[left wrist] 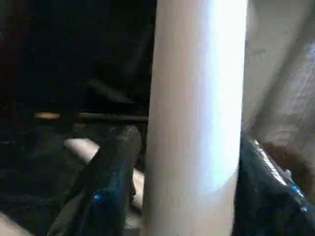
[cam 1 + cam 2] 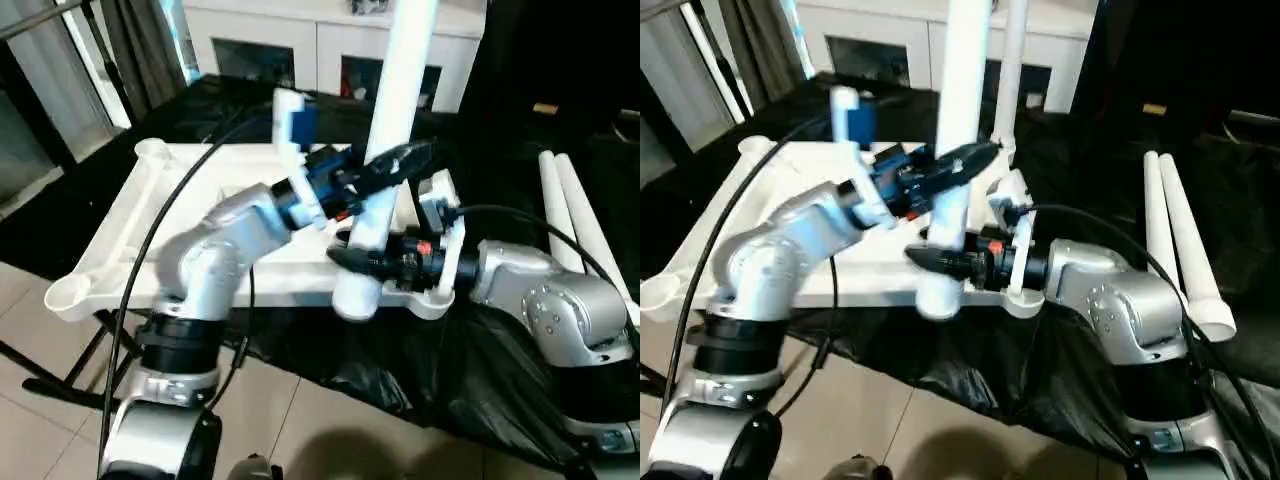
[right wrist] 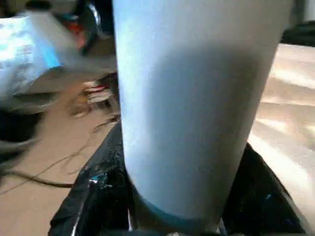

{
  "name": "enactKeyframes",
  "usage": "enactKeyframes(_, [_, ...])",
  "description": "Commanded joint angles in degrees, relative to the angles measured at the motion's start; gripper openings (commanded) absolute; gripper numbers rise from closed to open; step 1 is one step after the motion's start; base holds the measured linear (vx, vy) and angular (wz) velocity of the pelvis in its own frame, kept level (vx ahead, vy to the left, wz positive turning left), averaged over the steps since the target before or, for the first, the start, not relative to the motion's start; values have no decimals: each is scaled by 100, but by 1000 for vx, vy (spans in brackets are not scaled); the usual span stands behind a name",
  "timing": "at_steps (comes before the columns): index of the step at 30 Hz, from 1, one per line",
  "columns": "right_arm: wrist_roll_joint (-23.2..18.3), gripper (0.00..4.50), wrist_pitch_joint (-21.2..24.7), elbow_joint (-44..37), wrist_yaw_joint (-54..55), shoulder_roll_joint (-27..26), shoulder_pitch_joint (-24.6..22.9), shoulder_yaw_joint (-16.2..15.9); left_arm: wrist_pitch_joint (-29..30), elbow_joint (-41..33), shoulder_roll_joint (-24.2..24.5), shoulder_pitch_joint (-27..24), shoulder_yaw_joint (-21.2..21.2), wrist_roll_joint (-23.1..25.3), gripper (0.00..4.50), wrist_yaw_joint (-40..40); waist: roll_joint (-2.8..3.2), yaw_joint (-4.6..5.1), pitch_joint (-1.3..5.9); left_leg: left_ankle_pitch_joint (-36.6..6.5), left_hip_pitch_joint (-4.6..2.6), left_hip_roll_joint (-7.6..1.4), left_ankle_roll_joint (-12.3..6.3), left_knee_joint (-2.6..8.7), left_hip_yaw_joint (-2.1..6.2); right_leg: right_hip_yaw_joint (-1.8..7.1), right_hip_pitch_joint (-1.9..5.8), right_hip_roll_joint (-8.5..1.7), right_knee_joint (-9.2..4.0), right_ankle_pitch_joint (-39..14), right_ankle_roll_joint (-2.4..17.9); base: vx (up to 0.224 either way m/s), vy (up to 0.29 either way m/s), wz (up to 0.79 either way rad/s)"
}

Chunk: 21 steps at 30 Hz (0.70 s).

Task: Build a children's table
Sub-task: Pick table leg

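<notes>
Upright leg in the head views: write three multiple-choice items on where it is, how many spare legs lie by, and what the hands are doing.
1. The upright leg is held closest to the tabletop's
A. far left corner
B. near right corner
C. middle

2. Spare legs lying on the black cloth at the right:
A. two
B. none
C. four

3. The left hand and right hand are
A. both empty
B. both around the upright leg
C. one each on the spare legs

B: its base is in the air near that corner.
A: two lie side by side.
B: fingers flank it in both wrist views.
</notes>
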<state>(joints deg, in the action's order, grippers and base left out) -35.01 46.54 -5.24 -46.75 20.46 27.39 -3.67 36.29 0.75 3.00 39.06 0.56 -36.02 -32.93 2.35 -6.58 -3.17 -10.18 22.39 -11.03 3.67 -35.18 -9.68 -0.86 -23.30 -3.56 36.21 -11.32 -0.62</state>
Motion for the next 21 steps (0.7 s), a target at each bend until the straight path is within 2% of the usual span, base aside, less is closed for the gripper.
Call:
enactKeyframes(1, [24,190,-183,-205,294,-97,85,223,43,90,-58,62,-58,479,280,891,-94,-4,436,-550,-77,-110,64,372,27,143,318,-302,-405,-486,1029,0,0,0])
enactKeyframes(2, [23,190,-170,-229,455,-160,96,268,135,87,-171,86,-117,567,280,1295,-96,-6,435,-562,-74,-99,80,367,28,140,328,-302,-401,-469,1034,0,0,0])
enactKeyframes(5, [88,189,-176,-269,656,-252,98,288,108,8,-289,72,-15,800,280,1634,-118,-4,434,-570,-64,-93,60,368,29,138,336,-299,-412,-515,1040,0,0,0])
enactKeyframes(6, [140,189,-187,-296,725,-284,80,266,8,3,-351,65,36,928,254,1756,-116,1,431,-563,-62,-93,48,367,27,138,326,-295,-422,-532,1030,0,0,0])
enactKeyframes(7, [174,189,-185,-320,766,-308,66,255,-68,12,-397,61,59,1017,247,1840,-118,-3,429,-570,-62,-92,36,368,28,137,325,-294,-432,-571,1005,0,0,0])
enactKeyframes(10, [210,189,-172,-367,870,-373,31,226,-212,59,-540,102,-27,915,233,1822,-103,-16,428,-594,-62,-88,44,368,26,138,318,-302,-436,-648,1006,0,0,0])
enactKeyframes(16, [223,189,-129,-370,988,-388,23,166,-191,-48,-545,152,-12,775,198,1687,-110,-6,422,-682,-68,-90,58,375,29,139,305,-296,-441,-701,997,0,0,0])
enactKeyframes(18, [187,259,-34,-205,873,-312,109,179,-199,-99,-500,157,10,691,191,1424,-118,-2,419,-682,-64,-87,47,377,25,140,304,-295,-447,-710,984,0,0,0])
enactKeyframes(21, [131,279,27,-123,772,-254,164,216,-149,-114,-493,161,11,634,189,1327,-113,-4,419,-689,-67,-91,31,377,29,141,307,-299,-441,-709,983,0,0,0])
